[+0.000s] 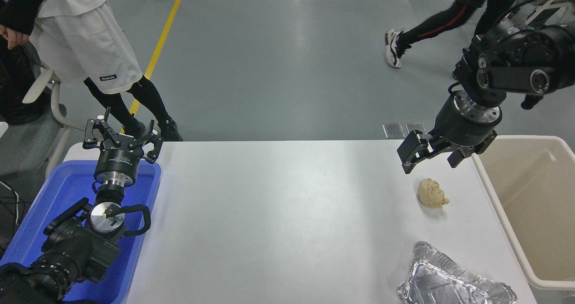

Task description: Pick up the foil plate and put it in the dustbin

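The foil plate [449, 280] lies crumpled on the white table's near right corner, partly cut off by the picture's bottom edge. The beige dustbin [503, 214] stands beside the table's right edge. My right gripper [432, 156] hangs open and empty above the table's far right, just beyond a tan paper ball [431, 193] and well away from the foil plate. My left gripper [121, 138] is parked open over the blue tub at the lower left.
A bright blue tub [58, 191] stands at the table's left end under my left arm. A person in white shorts [81, 48] stands at the far left. Another person's legs [431, 25] cross the floor at the top right.
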